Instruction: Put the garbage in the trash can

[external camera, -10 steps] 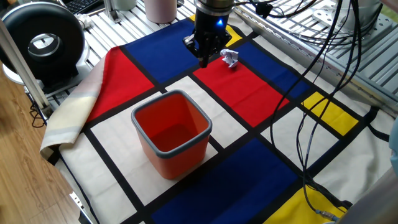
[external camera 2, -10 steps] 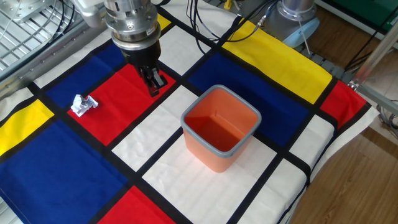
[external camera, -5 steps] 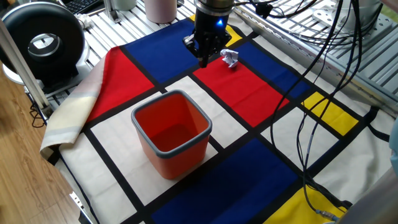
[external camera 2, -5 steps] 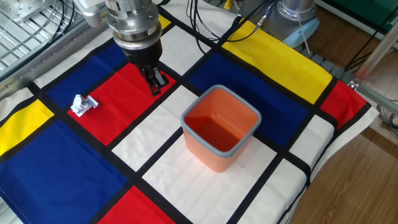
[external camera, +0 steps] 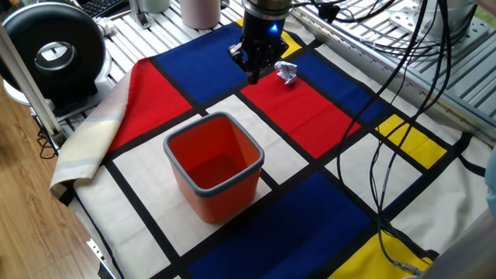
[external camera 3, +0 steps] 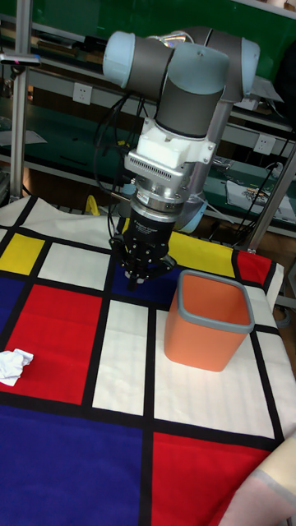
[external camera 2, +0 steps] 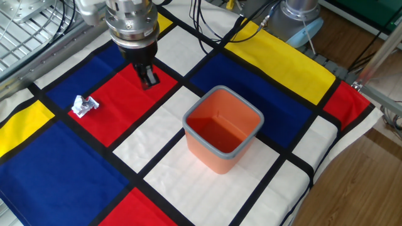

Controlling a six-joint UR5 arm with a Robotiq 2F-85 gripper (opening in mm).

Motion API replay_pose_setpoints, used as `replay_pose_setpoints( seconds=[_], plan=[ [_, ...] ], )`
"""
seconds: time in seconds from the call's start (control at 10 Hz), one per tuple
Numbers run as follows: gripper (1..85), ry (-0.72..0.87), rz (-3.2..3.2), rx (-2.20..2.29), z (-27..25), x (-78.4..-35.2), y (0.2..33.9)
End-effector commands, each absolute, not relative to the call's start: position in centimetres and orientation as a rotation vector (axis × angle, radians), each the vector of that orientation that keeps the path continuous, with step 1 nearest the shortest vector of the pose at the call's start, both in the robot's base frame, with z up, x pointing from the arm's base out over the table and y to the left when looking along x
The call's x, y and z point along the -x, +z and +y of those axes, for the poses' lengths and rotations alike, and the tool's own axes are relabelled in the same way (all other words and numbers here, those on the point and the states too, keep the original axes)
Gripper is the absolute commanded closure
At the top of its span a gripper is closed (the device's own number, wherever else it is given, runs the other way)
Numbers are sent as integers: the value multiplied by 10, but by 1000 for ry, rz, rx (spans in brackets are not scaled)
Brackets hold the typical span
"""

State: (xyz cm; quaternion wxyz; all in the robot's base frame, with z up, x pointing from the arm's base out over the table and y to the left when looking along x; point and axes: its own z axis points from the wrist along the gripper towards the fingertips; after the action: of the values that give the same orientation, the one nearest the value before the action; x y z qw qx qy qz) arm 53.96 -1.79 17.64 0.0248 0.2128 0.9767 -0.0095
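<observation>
The garbage (external camera: 287,74) is a small crumpled white wad lying on a red square of the checked cloth, also seen in the other fixed view (external camera 2: 83,105) and at the left edge of the tall view (external camera 3: 14,364). My gripper (external camera: 253,74) hangs well above the cloth, a short way from the wad and not touching it. Its fingers (external camera 2: 148,78) are pressed together with nothing between them, and they point straight down (external camera 3: 136,279). The trash can (external camera: 225,198), orange-red with a grey rim, stands upright on a white square (external camera 2: 217,160) (external camera 3: 201,345). Nothing shows inside it.
A black round device (external camera: 54,50) and a pale pink cup (external camera: 200,12) sit beyond the cloth's far edge. Black cables (external camera: 403,70) drape over the right side. The cloth's left corner (external camera: 85,151) hangs folded over the table edge. The arm's base (external camera 2: 301,12) is at the back.
In the other fixed view the gripper has shifted slightly left, toward the wad. The garbage and the trash can have not moved.
</observation>
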Motion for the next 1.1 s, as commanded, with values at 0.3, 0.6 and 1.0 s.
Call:
replay_pose_setpoints(
  seconds=[0.3,0.6,1.0],
  plan=[
    [847,-116,3099,-456,-30,-527,178],
    [847,-105,3088,-303,-93,-542,157],
    [847,-65,3085,-165,-151,-563,139]
  ],
)
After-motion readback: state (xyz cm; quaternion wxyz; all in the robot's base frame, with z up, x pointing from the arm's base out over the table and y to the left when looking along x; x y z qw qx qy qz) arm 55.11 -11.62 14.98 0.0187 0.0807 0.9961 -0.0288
